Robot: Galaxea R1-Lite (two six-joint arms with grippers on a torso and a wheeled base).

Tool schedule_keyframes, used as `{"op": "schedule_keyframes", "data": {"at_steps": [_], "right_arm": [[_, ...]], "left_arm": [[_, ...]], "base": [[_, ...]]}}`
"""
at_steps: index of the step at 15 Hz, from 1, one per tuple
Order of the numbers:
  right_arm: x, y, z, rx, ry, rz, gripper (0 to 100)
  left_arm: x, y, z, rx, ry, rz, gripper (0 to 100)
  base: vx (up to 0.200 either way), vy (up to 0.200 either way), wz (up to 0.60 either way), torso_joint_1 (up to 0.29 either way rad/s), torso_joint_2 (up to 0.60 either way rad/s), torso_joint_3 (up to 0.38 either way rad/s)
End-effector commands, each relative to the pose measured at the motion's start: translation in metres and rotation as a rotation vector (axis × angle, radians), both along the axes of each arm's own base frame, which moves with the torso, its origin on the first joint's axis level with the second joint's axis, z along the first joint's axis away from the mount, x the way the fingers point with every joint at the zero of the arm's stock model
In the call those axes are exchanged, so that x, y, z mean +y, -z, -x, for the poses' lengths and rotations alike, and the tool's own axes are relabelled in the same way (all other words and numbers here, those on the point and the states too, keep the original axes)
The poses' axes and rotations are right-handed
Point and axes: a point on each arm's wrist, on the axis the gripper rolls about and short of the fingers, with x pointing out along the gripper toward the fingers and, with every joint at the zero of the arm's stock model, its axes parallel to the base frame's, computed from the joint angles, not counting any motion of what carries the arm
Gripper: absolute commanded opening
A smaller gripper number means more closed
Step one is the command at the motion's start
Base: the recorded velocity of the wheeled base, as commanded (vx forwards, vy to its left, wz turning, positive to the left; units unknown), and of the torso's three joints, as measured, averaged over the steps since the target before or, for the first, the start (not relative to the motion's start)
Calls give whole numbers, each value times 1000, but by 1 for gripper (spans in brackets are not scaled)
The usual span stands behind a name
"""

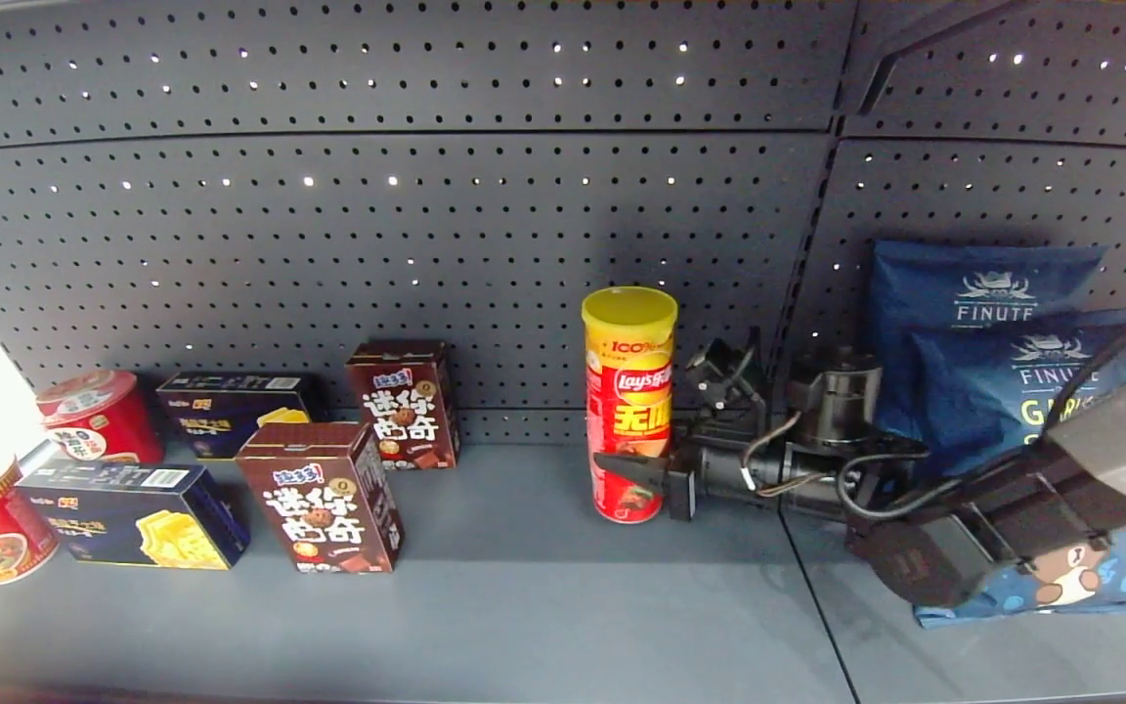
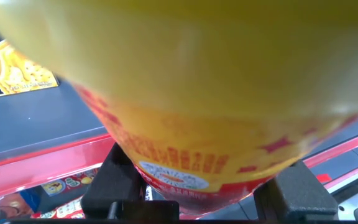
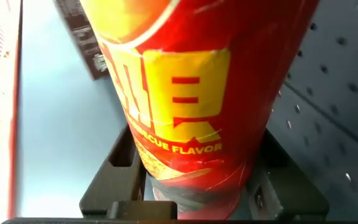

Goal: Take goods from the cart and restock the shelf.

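The fingers (image 1: 627, 466) of the right gripper (image 1: 633, 460) are pressing on either side of the lower half of the chips can (image 1: 629, 381), holding it snugly between them. The can is standing upright with its long axis vertical, its yellow lid pointing up above the fingers and its base sitting on the shelf (image 1: 563, 587) just below them. In the right wrist view the can (image 3: 185, 93) is filling the gap between the two dark fingers (image 3: 117, 168). Past the fingertips, brown boxes (image 1: 321, 497), dark blue boxes (image 1: 133, 515) and red noodle cups (image 1: 99, 416) are standing well apart from the can. Behind the wrist, blue bags (image 1: 983, 323) are leaning against the pegboard (image 1: 377, 244). The left gripper (image 2: 204, 193) is gripping a yellow and red container (image 2: 185, 93), its fingers (image 2: 114, 186) hugging both sides.
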Motion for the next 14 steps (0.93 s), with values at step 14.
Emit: {"op": "schedule_keyframes", "data": {"at_steps": [14], "right_arm": [[-38,24,119,79,178,-56,0]], "left_arm": [[1,0,0,3,-40,4,0]], "base": [[0,0,0,0,0,0]]}}
